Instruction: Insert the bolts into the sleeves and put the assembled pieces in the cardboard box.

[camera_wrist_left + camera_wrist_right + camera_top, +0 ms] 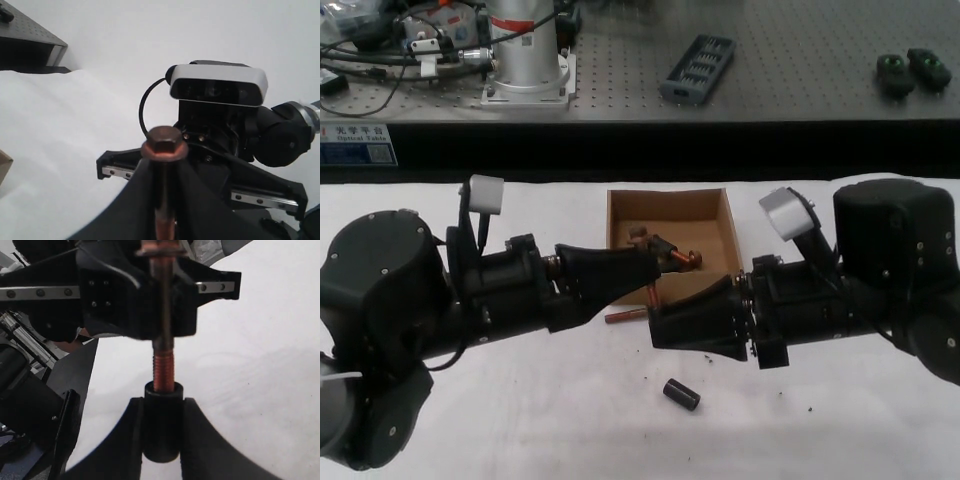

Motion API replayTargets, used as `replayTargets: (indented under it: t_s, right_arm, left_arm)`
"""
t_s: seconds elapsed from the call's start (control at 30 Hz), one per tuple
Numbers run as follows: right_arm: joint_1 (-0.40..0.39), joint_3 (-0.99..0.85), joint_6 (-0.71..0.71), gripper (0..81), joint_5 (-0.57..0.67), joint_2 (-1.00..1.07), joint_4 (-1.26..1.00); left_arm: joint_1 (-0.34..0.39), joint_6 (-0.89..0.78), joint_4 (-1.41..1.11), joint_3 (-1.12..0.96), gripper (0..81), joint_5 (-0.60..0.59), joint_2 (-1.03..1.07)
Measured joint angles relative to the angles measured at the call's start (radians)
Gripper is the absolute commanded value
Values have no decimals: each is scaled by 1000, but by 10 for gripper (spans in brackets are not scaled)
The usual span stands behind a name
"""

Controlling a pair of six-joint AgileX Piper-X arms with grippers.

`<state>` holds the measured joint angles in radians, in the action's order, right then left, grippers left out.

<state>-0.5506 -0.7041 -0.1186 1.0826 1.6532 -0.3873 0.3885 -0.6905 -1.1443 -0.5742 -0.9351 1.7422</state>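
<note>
The bolt [162, 371] is standing in line with the sleeve [161, 427], its copper threaded tip sitting right at the sleeve's open mouth. The left tool [164, 175] is clenching the bolt by its shank, with the flanged hex head sticking out past the fingertips [192, 182]. The right tool [162, 410] is grasping the dark sleeve between its two fingers, the sleeve's rim rising just above them. In the high view the two tools are meeting nose to nose at the middle of the white surface [520, 400], just in front of the cardboard box [670, 204], with the left tool's tip reaching over the box's near edge. A few copper-and-dark pieces [685, 258] are lying inside the box toward its near side. A second bolt [625, 316] is showing just below the left tool, beside the right tool. A spare sleeve [682, 393] is lying on the surface nearer the camera, apart from both tools.
</note>
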Motion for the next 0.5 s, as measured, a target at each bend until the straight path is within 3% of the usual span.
replayTargets:
  t_s: [0.13, 0.2, 0.3, 0.37, 0.5]
  right_arm:
    - [-5, 0, 0, 40, 2, -1, 0]
    - [-6, 0, 0, 40, 5, -1, 0]
    - [-6, 0, 0, 40, 5, -4, 0]
    - [-3, 0, 0, 40, 3, -4, 0]
    - [4, 0, 0, 40, -1, -4, 0]
  left_arm:
    - [-2, -39, -13, 0, 59, -12, 0]
    - [-4, -54, -14, 0, 120, -28, 0]
    - [-10, -54, -11, 0, 370, -65, 0]
    - [-13, -59, -4, 0, 474, -72, 0]
    - [-13, -86, 9, 0, 408, 7, 0]
